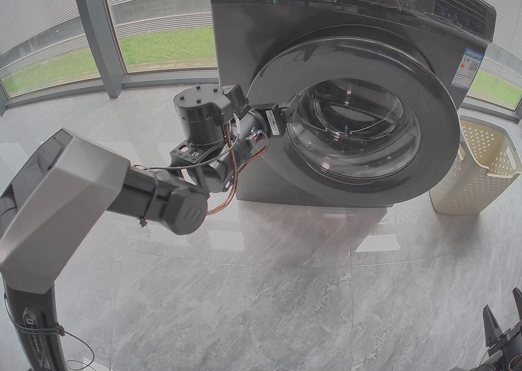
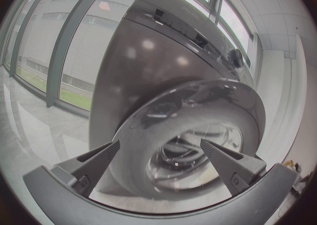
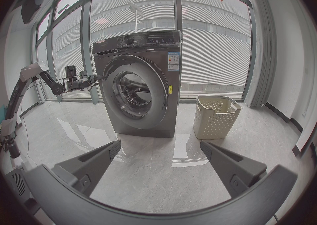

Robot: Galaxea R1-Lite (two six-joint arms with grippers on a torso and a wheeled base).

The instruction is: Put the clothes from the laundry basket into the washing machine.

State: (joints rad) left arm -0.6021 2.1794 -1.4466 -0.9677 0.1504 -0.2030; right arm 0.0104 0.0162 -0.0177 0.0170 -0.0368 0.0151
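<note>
**Grey tile and glass wall: washer, basket, two spread claws**

Glossy marbled grey floor [image 1: 272,290], mirror-bright, throwing back window light. Tall windows [image 1: 163,7] in grey frames behind, with grass outside.

Washing machine [image 1: 261,35]: boxy, dark grey metal, standing on the tiles before the glass. Its round door [image 1: 380,62] is a broad polished ring around a bulging clear porthole. It seems to stand slightly off the front at its left edge, though that is not certain. The drum behind the glass is only dim curves.

Left gripper [image 1: 290,111] is at the door's left rim, ribbed fingers spread wide; contact cannot be told.

Laundry basket [image 1: 484,171]: cream perforated plastic, just beside the machine's right side, clipped by the head view's edge. Whether clothes lie inside cannot be made out.

Right gripper [image 3: 160,145] sits low over the floor, well apart from the machine, jaws spread.
</note>
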